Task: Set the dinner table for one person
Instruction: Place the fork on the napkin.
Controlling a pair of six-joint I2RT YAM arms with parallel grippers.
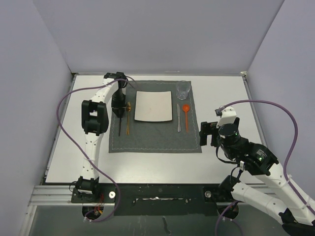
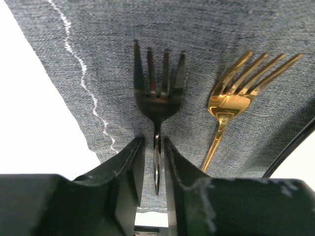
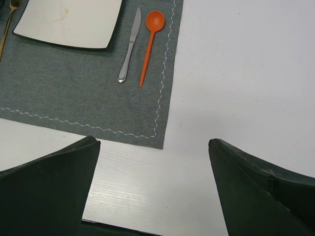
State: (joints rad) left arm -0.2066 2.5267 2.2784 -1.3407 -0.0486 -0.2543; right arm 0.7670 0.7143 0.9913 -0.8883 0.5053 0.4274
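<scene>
Dark fingers [image 2: 129, 169] of the left gripper [image 2: 154, 143] fill the bottom of the left wrist view. Jaws slightly parted, one on either side of the black fork's [image 2: 158, 93] handle. A thin gap shows on each side, so not clamped. The black fork lies flat on the cloth, tines pointing away.

Beneath it all, the table [image 1: 221, 93]: large white top with a thin metal edge. Grey placemat [image 1: 155, 140] lies at its middle, toward the far side. On the placemat, left to right: black fork, gold fork [image 1: 128, 120] just beside it and parallel, white square plate [image 1: 153, 106], knife [image 1: 178, 120], orange spoon [image 1: 186, 112]. A clear glass [image 1: 183, 90] stands at the far right corner of the placemat, beyond knife and spoon.

Further out, the right gripper [image 3: 153, 145] is spread wide with nothing between its jaws. It hovers over bare table just off the placemat's near right corner.
</scene>
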